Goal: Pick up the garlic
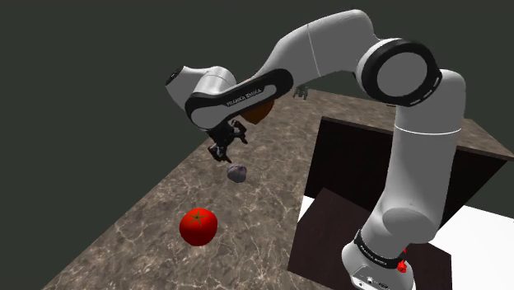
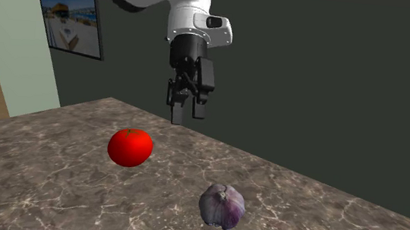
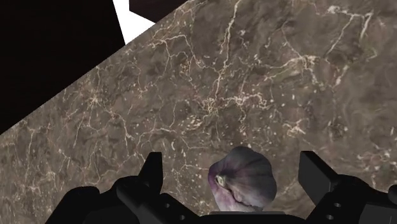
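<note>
On the counter (image 1: pixel 140 239), roughly midway between its long edges: the garlic (image 1: pixel 238 173), a purplish bulb lying loose. The tomato (image 1: pixel 198 226) is well apart from it and not in the way.

Gripper (image 1: pixel 221 155) is spread wide and empty, hovering above the bulb with clear air under it. In the wrist view the garlic (image 3: pixel 243 184) sits between the two fingers (image 3: pixel 154 168), touching neither.

Step in hand, I'd say: descent to grasp.
- Go straight down and keep the bulb centred between the fingers.
- Stop just short of the stone; don't drive the tips into it.
- Close at the bulb's widest girth, and slowly. It's round and looks likely to roll or squirt out if pinched high or off-centre.

Arm pose: elbow high over the stand, forearm sloping down across the counter, wrist bent so the hand points nearly straight down.
</note>
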Available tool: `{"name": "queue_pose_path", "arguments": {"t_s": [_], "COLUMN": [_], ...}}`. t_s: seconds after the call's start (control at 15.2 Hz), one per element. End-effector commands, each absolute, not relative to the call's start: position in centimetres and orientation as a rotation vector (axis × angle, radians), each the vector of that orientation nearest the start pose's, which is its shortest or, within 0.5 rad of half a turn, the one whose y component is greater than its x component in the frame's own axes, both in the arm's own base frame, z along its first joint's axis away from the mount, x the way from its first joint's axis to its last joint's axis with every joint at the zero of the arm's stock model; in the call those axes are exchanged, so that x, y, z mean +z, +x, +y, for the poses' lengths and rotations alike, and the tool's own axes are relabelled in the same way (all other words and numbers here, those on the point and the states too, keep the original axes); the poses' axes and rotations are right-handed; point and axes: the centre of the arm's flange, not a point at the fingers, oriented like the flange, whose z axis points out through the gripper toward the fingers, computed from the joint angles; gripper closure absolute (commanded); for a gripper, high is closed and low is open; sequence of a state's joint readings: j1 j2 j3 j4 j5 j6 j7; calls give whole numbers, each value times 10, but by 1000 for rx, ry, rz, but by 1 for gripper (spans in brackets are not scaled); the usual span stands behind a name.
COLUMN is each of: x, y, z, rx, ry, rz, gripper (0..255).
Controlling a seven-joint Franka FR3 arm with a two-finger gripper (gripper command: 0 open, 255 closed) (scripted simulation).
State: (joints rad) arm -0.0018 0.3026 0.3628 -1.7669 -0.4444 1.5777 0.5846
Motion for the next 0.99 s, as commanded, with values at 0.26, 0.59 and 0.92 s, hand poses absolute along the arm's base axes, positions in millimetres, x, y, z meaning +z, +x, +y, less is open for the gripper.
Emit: {"name": "queue_pose_path", "arguments": {"t_s": [0.26, 0.59, 0.92], "x": [298, 231, 191], "y": [625, 670, 685], "z": [146, 132, 124], "rx": [680, 858, 924], "ry": [-3707, -3772, -3791], "rz": [342, 482, 534], "gripper": [0, 0, 0]}}
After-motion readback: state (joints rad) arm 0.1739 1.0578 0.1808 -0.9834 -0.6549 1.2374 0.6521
